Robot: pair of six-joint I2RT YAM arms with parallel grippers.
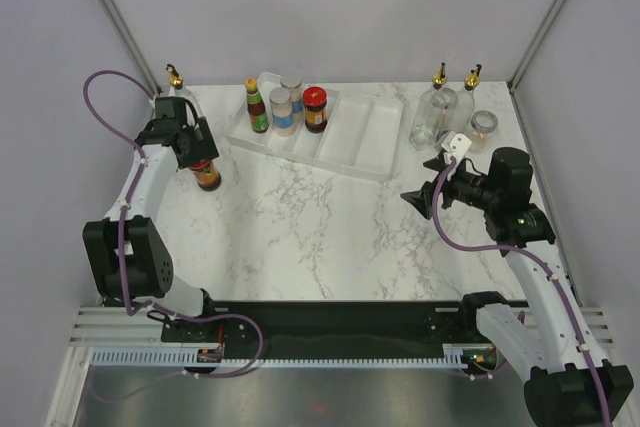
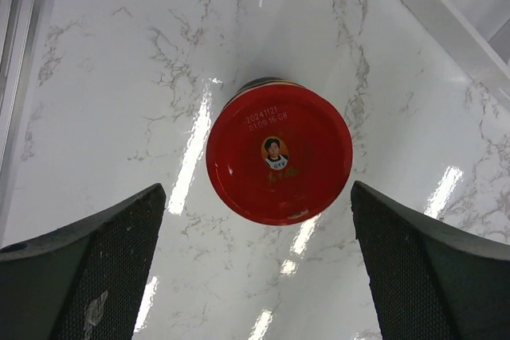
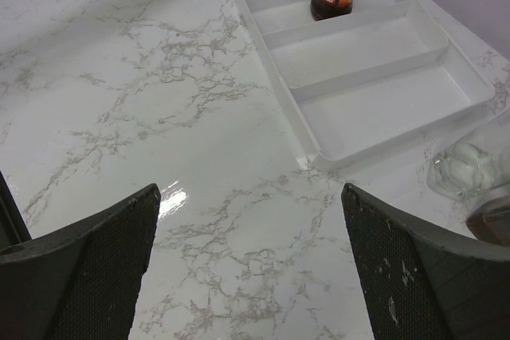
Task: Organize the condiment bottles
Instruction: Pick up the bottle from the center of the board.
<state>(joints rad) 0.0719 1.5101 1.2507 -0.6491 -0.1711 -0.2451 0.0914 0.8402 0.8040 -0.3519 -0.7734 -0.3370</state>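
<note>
Now the left gripper [image 2: 255,197] is held wide, the red-lidded jar [image 2: 279,153] seen upright directly beneath it, between the fingers [image 2: 96,260]; the right gripper [image 3: 251,193], also spread, is seen well away.

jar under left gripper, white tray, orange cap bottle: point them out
jar [image 2: 279,153] left wrist view, lid centre
white tray [image 1: 375,132] top view, bare compartment
orange cap bottle [image 1: 258,112] top view, body

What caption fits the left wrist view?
Left gripper, fingers open, centred over a red-lidded jar on the marble table.
</note>
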